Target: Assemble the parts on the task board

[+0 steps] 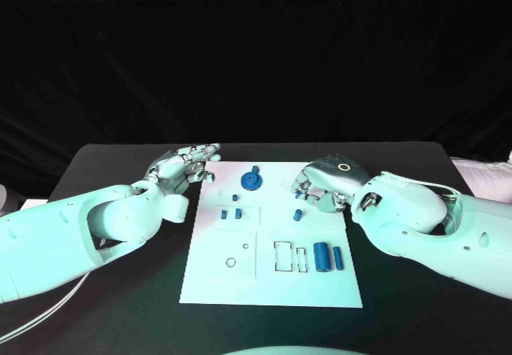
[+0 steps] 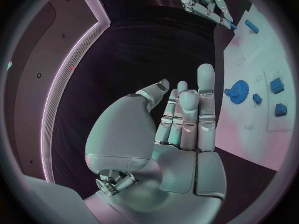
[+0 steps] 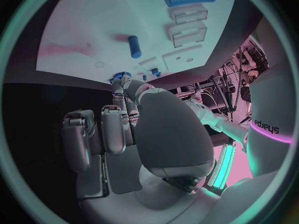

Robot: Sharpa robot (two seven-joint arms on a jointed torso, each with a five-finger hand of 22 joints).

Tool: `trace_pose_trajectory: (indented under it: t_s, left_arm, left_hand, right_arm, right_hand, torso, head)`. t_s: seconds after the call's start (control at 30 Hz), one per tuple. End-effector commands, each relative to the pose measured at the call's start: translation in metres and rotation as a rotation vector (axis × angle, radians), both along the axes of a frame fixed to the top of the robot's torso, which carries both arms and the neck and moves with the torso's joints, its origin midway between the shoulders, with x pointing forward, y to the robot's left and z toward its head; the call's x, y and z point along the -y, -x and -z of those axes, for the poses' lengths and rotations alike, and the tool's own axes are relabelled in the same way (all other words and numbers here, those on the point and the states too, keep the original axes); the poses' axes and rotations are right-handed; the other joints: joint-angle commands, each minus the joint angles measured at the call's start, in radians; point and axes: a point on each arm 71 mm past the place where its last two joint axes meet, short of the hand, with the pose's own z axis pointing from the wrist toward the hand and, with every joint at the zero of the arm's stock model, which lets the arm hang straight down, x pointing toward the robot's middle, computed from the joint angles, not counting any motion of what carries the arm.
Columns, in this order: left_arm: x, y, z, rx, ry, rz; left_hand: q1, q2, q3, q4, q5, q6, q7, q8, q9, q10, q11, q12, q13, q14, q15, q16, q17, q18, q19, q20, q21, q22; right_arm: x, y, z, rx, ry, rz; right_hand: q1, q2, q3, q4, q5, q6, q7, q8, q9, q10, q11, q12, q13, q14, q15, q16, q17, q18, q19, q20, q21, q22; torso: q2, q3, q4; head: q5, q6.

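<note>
Both hands sit near the far end of the task board (image 1: 214, 288), one on each side. On the left, the left hand (image 1: 183, 167) holds nothing; in its wrist view its fingers (image 2: 206, 92) stand straight up and close together, beside the board's edge. On the right, the right hand (image 1: 320, 183) hangs over the board's far right part with its fingers curled down, and it has a small blue piece in them. Between the two hands lies the blue gear (image 1: 251, 181), just a little way from each. A small blue peg (image 1: 297, 216) stands just in front of the right hand. Two small blue blocks (image 1: 231, 214) sit near the middle of the board, closer to the left hand. A thick blue cylinder (image 1: 321, 257) and a thin blue rod (image 1: 337, 257) lie side by side nearer the robot, well apart from both hands. These pieces look small, hard and light. They look smooth, so I think they could slip or roll. My guess is the gear is best pinched at its rim, and the peg and rod around their sides.
</note>
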Motion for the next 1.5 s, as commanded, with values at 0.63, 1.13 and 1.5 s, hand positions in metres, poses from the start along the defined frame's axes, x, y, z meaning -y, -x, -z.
trace_pose_trajectory:
  t_s: [0.63, 1.13, 1.5]
  left_arm:
    - [0.009, 0.005, -0.002, 0.010, 0.020, 0.043]
    - [0.010, 0.006, -0.003, 0.009, 0.024, 0.052]
    - [0.009, 0.006, -0.002, 0.008, 0.024, 0.053]
  left_hand:
    - [-0.006, 0.010, -0.002, -0.006, 0.004, -0.011, 0.001, 0.010, 0.002, -0.011, -0.002, 0.015, 0.003, -0.008, 0.001, 0.001, -0.007, 0.009, -0.008, 0.004, -0.005, -0.001]
    - [-0.006, 0.011, -0.003, -0.006, 0.004, -0.011, 0.000, 0.012, 0.003, -0.012, -0.002, 0.019, 0.004, -0.009, 0.001, 0.003, -0.007, 0.009, -0.009, 0.005, -0.005, -0.002]
    - [-0.006, 0.011, -0.003, -0.006, 0.004, -0.011, 0.000, 0.012, 0.003, -0.012, -0.002, 0.019, 0.004, -0.009, 0.001, 0.003, -0.007, 0.009, -0.009, 0.005, -0.005, -0.002]
  right_arm:
    - [-0.084, 0.037, 0.043, -0.115, -0.053, -0.202]
    - [-0.098, 0.039, 0.066, -0.169, -0.024, -0.217]
    - [-0.100, 0.040, 0.068, -0.183, -0.005, -0.220]
  right_hand:
    - [-0.012, -0.001, 0.008, -0.004, 0.003, 0.004, 0.004, 0.000, 0.001, 0.006, -0.004, -0.007, -0.004, 0.060, -0.006, -0.003, -0.001, 0.002, 0.092, -0.007, 0.001, 0.228]
    - [-0.015, -0.002, 0.009, -0.006, 0.003, 0.002, 0.006, -0.002, 0.001, 0.003, -0.002, -0.007, -0.005, 0.060, -0.005, -0.002, -0.001, 0.003, 0.091, -0.006, 0.000, 0.227]
    - [-0.018, -0.003, 0.009, -0.006, 0.003, 0.002, 0.007, -0.002, 0.001, 0.003, -0.001, -0.007, -0.006, 0.059, -0.005, -0.003, -0.002, 0.003, 0.091, -0.006, 0.000, 0.227]
  torso:
    - [0.002, -0.0023, 0.0005]
    - [0.001, -0.0007, -0.0002]
    - [0.001, -0.0006, -0.0002]
  head:
    - [0.090, -0.041]
    - [0.103, -0.055]
    - [0.105, -0.057]
